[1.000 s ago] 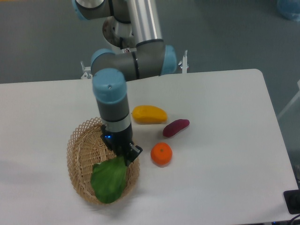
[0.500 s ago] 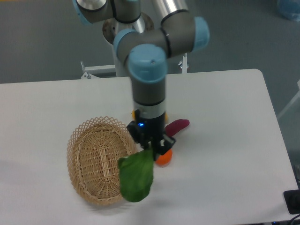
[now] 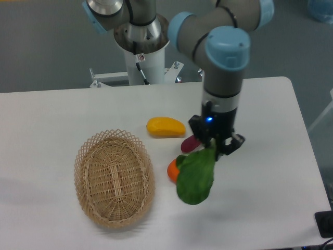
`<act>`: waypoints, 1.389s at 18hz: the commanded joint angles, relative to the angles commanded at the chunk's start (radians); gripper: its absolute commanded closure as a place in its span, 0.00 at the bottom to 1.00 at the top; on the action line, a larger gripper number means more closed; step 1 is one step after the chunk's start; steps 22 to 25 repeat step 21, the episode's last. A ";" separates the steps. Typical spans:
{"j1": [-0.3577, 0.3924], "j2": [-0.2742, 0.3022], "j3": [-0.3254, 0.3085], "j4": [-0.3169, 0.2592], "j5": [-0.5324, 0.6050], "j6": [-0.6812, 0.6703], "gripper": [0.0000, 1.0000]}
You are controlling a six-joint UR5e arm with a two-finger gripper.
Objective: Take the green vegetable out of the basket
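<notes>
The green vegetable (image 3: 195,175), a leafy bok choy, hangs in the air to the right of the basket, above the table. My gripper (image 3: 215,147) is shut on its upper stem end, with the broad leaves drooping down and left. The oval wicker basket (image 3: 86,156) lies at the lower left with nothing inside it. The vegetable is well clear of the basket's rim and covers most of an orange behind it.
A yellow mango-like fruit (image 3: 165,127) lies right of the basket's top. A purple sweet potato (image 3: 188,143) shows partly behind the gripper. An orange (image 3: 172,169) peeks out left of the hanging leaves. The table's right edge (image 3: 307,140) is near.
The gripper has carried the green vegetable up out of the basket and rightward, past the orange. The basket now holds nothing.
</notes>
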 joint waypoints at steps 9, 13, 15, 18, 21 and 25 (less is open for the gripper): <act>0.031 -0.017 0.015 0.008 0.000 0.049 0.66; 0.031 -0.018 0.015 0.011 0.000 0.049 0.66; 0.031 -0.018 0.014 0.009 0.000 0.049 0.66; 0.029 -0.018 0.012 0.011 0.000 0.049 0.66; 0.029 -0.018 0.009 0.012 0.002 0.049 0.66; 0.029 -0.018 0.009 0.012 0.002 0.049 0.66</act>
